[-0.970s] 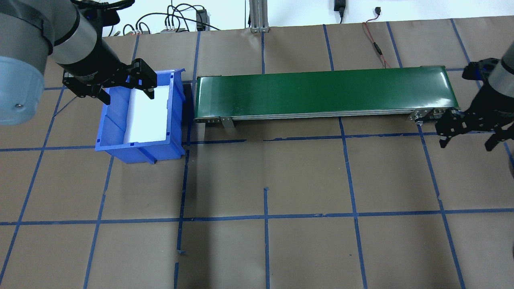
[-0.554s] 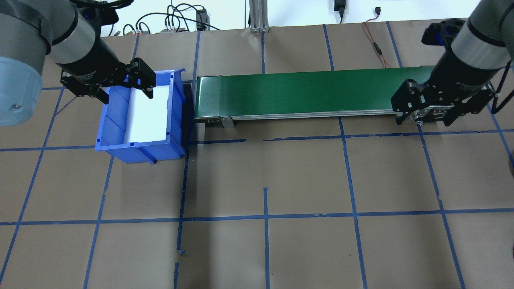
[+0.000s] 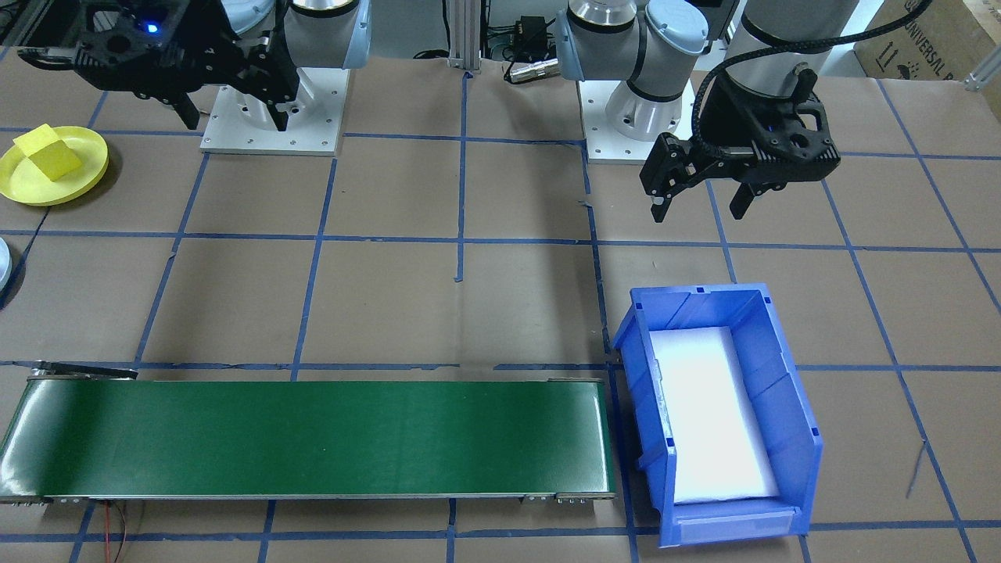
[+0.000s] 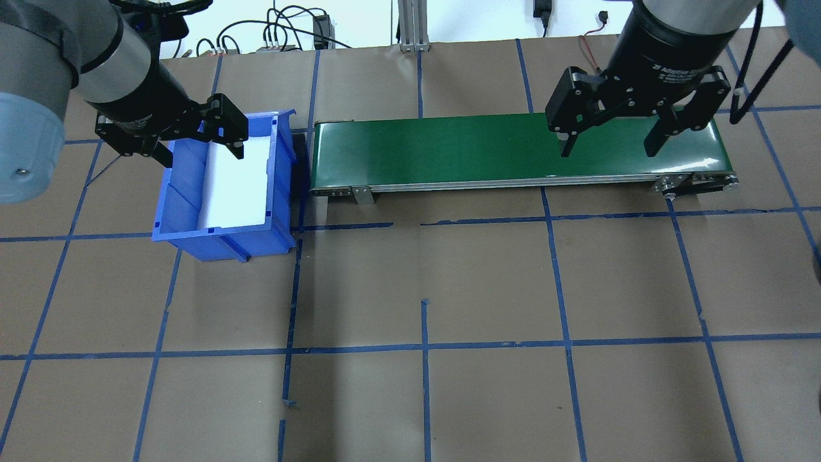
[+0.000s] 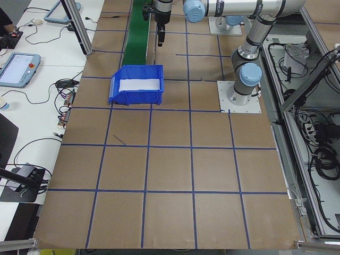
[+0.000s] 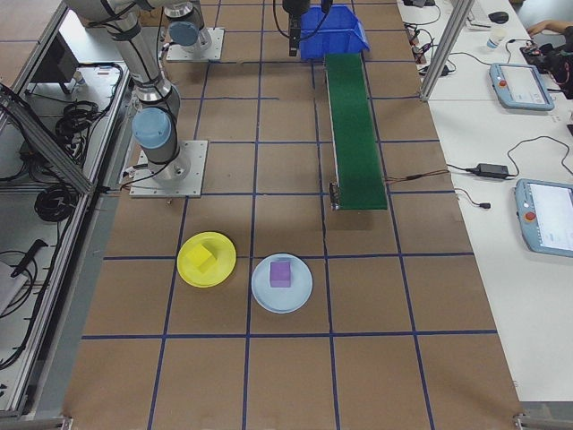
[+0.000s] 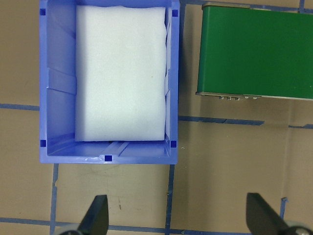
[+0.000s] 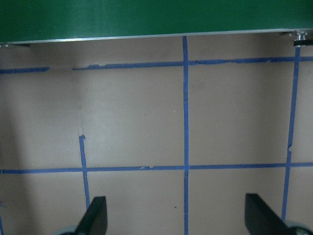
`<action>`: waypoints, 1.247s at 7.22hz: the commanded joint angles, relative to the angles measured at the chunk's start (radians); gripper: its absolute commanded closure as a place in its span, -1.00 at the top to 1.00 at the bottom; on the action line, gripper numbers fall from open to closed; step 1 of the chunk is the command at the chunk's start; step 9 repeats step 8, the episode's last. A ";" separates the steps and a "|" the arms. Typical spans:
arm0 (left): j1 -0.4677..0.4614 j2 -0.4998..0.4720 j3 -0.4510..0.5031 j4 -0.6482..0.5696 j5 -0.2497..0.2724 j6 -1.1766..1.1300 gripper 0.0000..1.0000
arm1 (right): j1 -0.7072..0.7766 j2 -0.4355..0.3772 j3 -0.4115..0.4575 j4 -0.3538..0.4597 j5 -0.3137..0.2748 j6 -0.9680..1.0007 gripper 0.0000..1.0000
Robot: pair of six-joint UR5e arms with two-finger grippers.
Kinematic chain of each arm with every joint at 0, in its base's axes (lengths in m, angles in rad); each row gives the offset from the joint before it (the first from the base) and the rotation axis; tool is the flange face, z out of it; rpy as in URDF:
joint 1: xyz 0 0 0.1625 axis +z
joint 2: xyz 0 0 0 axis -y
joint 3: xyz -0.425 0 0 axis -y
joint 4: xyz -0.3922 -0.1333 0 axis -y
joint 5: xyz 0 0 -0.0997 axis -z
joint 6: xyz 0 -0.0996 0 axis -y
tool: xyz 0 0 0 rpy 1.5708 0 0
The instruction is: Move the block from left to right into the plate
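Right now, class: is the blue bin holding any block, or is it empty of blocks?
Empty of blocks. The blue bin holds only a white foam pad covering its floor; both the left wrist and front-facing views show nothing resting on it.

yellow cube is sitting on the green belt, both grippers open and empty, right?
Not quite. The yellow cube sits in the yellow plate, as the exterior right view shows; the green belt is bare in the overhead view. The rest holds: the left gripper and the right gripper are both open and empty.
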 commanded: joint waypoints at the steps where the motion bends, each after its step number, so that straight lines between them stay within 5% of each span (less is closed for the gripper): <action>1: 0.008 0.003 0.000 -0.002 0.001 0.002 1.00 | -0.002 0.024 0.055 -0.145 -0.006 -0.009 1.00; 9: 0.011 0.003 -0.002 -0.002 0.001 0.028 1.00 | -0.011 0.010 0.071 -0.090 -0.018 0.007 1.00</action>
